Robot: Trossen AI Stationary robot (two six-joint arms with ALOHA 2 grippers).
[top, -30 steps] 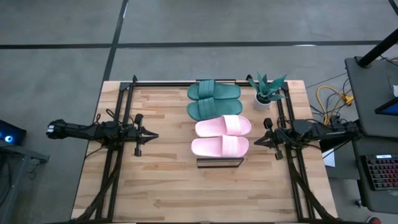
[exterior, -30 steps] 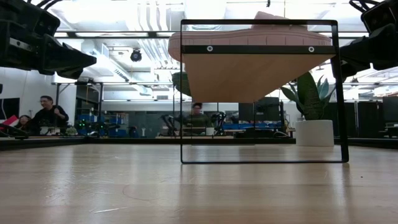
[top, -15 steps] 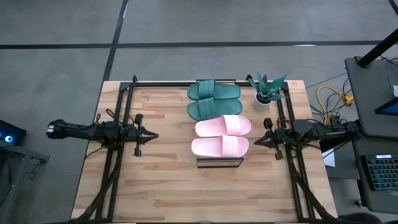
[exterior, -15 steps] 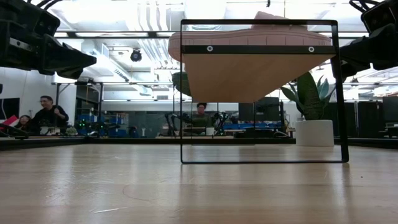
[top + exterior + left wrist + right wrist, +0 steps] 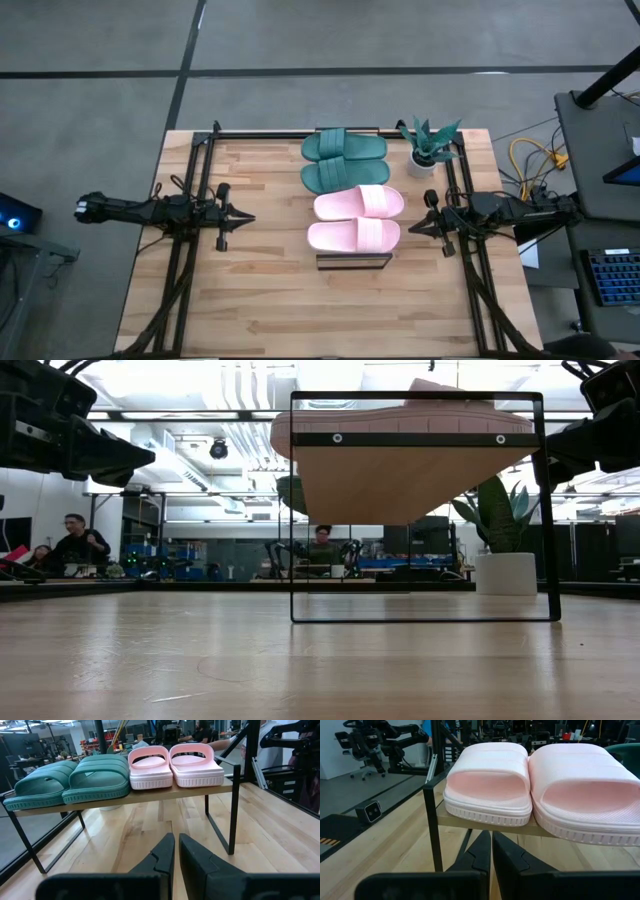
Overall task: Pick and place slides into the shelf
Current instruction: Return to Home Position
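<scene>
Overhead view of a wooden table (image 5: 270,300). In the middle of the frame a narrow wooden shelf (image 5: 353,262) runs away from the viewer, carrying all four slides side by side on its top. Nearest are two pink slides (image 5: 353,236), then two green slides (image 5: 345,176) toward the top centre. A small potted plant (image 5: 430,147) stands at upper right, beside the green pair. The left gripper (image 5: 246,217) sits at centre left and the right gripper (image 5: 413,228) at centre right, both pointing inward at the shelf. The left one is well apart from it; the right tip is near the pink slides, not touching. Each gripper's jaws are pressed together, holding nothing.
</scene>
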